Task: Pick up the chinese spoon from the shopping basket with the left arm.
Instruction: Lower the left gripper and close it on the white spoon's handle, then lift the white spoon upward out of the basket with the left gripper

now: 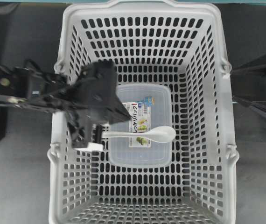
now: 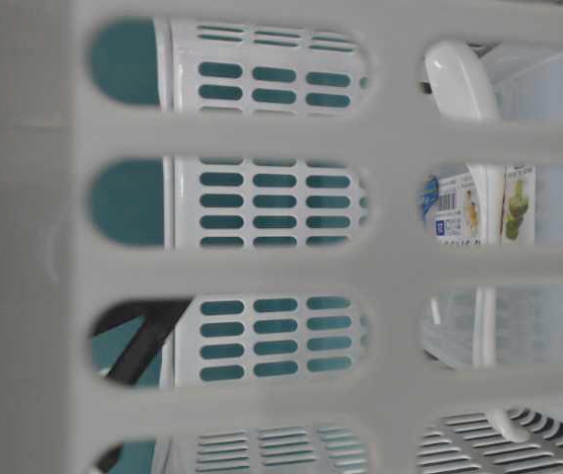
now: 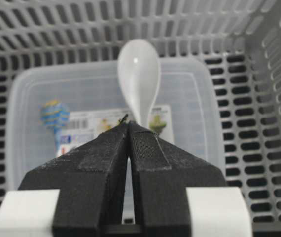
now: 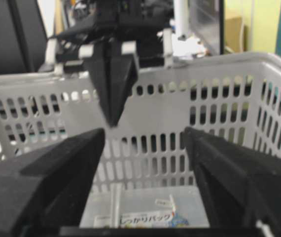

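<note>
The white chinese spoon (image 1: 163, 134) lies across the lid of a clear food container, bowl to the right, handle pointing left. It also shows in the left wrist view (image 3: 139, 74), the right wrist view (image 4: 115, 202) and the table-level view (image 2: 454, 79). Both are inside the grey shopping basket (image 1: 142, 9). My left gripper (image 1: 97, 132) hangs in the basket over the handle's end, fingers pressed together (image 3: 129, 124). The handle runs under its tips, and the right wrist view shows the gripper (image 4: 113, 121) above the spoon. My right gripper (image 4: 145, 143) is open and empty outside the right wall.
The clear container (image 1: 140, 154) with a printed label covers the middle of the basket floor. The slotted basket walls (image 3: 278, 74) rise on all sides of the left gripper. The right arm (image 1: 259, 88) sits just beyond the basket's right rim.
</note>
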Robot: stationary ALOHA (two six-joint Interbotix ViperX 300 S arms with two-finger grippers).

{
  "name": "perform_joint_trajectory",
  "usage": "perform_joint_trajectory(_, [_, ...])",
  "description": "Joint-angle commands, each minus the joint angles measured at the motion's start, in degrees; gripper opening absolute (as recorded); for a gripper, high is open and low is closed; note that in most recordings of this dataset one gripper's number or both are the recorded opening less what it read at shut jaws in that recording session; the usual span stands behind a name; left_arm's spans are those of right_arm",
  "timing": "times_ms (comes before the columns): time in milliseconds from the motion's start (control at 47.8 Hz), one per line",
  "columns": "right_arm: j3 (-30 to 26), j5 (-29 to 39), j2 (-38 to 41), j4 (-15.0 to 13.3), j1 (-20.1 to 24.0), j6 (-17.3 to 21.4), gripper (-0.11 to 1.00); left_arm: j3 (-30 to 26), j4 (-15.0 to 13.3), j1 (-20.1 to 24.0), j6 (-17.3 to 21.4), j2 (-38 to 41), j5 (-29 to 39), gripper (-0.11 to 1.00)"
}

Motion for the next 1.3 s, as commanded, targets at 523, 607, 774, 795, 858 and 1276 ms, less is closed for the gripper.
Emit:
perform_joint_trajectory(523, [-1.1, -0.2, 0.4, 0.2, -1.1, 0.0, 0.66, -7.0, 0.2, -1.1, -0.8, 17.0, 3.7, 0.86])
perform_joint_trajectory(607, [-1.1, -0.2, 0.4, 0.2, -1.1, 0.0, 0.66, -6.5, 0.3, -1.4, -1.0, 17.3, 4.0, 0.85])
perform_joint_trajectory(774, [-1.1, -0.2, 0.4, 0.2, -1.1, 0.0, 0.66, -4.9, 0.2, -1.5, -1.2, 18.2, 4.0, 0.83])
perform_joint_trajectory(795, [-1.1, -0.2, 0.4, 0.2, -1.2, 0.0, 0.66, -4.8, 0.2, -1.5, -1.2, 18.2, 4.0, 0.82])
perform_joint_trajectory(858, [-1.1, -0.2, 0.4, 0.2, -1.2, 0.0, 0.66, -4.5, 0.2, -1.5, -1.1, 18.2, 4.1, 0.78])
perform_joint_trajectory(1276, [-1.1, -0.2, 0.4, 0.2, -1.1, 0.0, 0.66, -6.2, 0.2, -1.0, 0.6, 15.1, 5.6, 0.13])
